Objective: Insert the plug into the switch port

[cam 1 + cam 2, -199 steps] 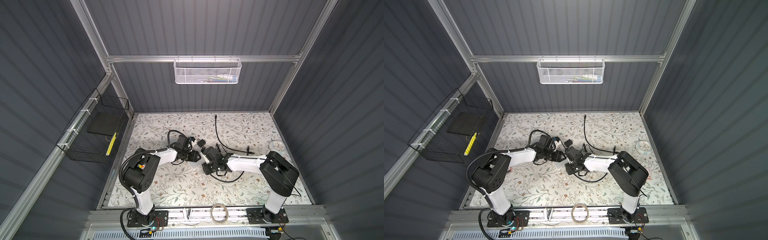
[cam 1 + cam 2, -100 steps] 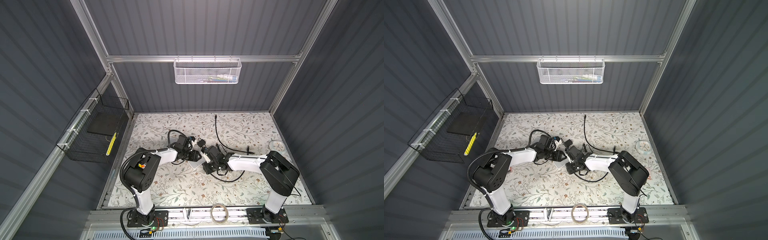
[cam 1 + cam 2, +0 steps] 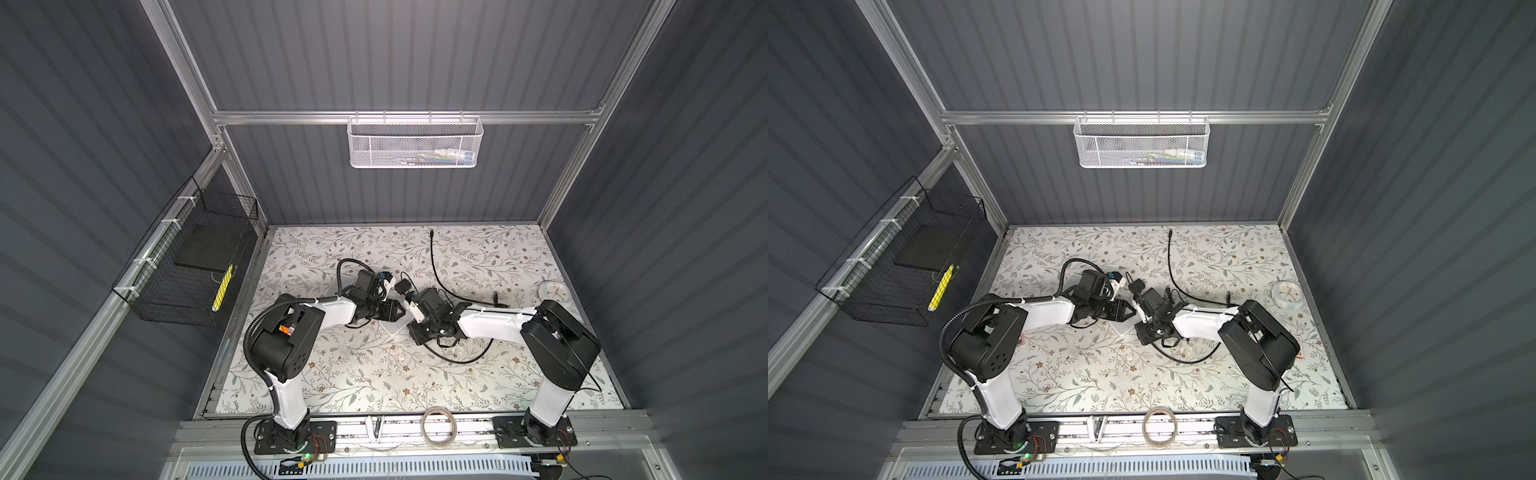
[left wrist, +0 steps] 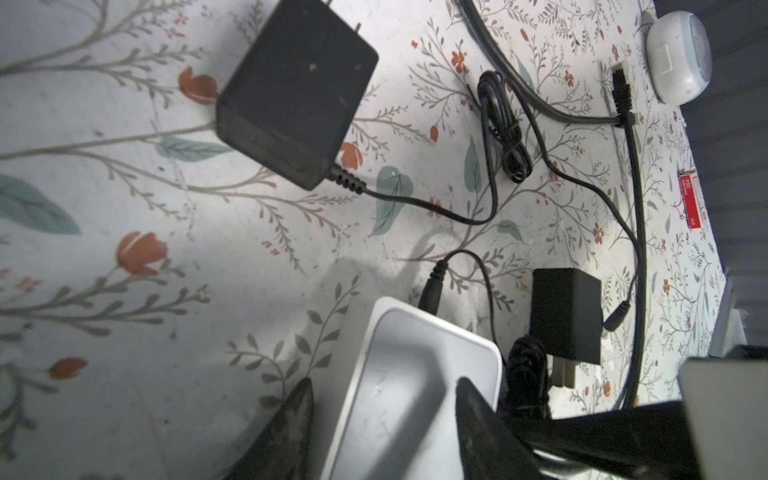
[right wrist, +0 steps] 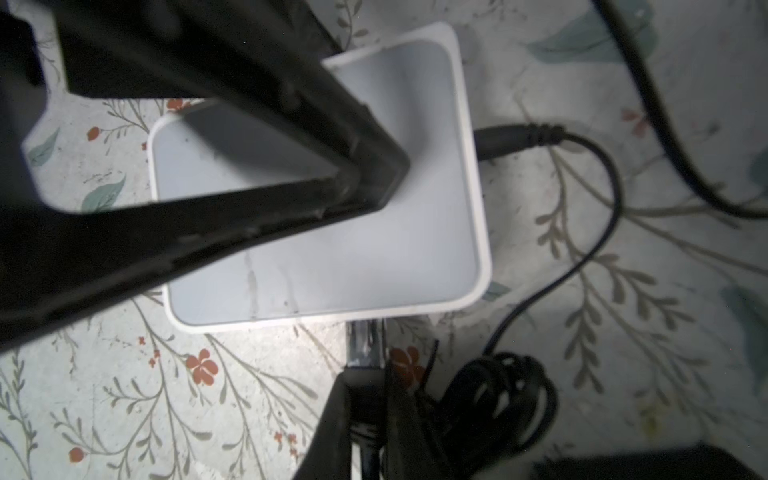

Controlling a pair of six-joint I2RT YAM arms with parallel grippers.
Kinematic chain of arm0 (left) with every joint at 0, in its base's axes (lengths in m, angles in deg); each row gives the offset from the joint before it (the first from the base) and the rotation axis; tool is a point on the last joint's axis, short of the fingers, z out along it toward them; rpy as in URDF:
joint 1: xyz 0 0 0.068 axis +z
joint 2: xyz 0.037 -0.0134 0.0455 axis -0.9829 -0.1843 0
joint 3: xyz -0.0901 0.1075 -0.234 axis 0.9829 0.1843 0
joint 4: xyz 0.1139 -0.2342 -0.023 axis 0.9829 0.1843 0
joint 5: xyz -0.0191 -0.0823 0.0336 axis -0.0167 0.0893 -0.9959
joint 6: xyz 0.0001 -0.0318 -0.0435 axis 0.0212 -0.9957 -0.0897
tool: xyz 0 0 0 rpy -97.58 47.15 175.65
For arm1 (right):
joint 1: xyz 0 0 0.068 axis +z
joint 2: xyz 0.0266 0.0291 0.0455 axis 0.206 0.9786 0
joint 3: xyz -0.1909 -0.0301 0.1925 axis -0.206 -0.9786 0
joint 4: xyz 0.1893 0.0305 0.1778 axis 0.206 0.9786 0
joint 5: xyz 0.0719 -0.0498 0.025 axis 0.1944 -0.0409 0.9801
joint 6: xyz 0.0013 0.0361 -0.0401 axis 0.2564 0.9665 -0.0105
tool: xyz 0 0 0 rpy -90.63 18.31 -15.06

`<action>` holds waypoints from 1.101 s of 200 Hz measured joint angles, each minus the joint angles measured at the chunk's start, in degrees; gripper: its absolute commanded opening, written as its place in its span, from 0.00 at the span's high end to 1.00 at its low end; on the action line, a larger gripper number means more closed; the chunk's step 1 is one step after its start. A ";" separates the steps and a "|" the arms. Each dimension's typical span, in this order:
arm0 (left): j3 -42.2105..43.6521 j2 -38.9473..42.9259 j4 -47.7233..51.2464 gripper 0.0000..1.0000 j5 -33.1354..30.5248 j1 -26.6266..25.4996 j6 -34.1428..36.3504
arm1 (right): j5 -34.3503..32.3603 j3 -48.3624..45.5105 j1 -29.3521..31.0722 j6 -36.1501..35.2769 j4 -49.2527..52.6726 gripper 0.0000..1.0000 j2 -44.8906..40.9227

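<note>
Since a second ago the right arm has crept slightly to the right and back, while the left arm has shifted slightly to the right. In both top views we see the two arms meet low over the middle of the floral-patterned worktop (image 3: 374, 374). The left claw (image 3: 395, 311) and the right claw (image 3: 408, 319) lie close together above a flat white rounded-square plastic switch (image 3: 394, 329), of which only a corner shows. From the left wrist view, the left claw (image 4: 384, 384) has its jaws apart astride the switch (image 4: 399, 365), with one black finger (image 4: 291, 428) beside its edge and the other over its top face; whether they press it we cannot tell. A black barrel connector (image 4: 430, 291) sits in the side of the switch facing away from this claw, and a black boxy power adapter (image 4: 295, 91) lies well apart on the worktop. From the right wrist view, the right claw (image 5: 365, 395) is clamped on a small glossy plug (image 5: 365, 345) with a black lead. Its tip meets the side wall of the switch (image 5: 332, 257) that faces this claw; how far it is in we cannot tell.
</note>
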 measured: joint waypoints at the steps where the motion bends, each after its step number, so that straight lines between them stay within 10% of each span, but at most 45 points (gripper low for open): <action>1: 0.00 -0.02 0.00 0.46 0.02 0.00 0.00 | 0.02 0.00 -0.02 -0.07 0.00 1.00 0.00; 220: 1.33 -0.90 -5.25 0.51 -0.46 -0.13 0.04 | 1.09 3.72 -1.70 -3.78 3.67 1.00 2.10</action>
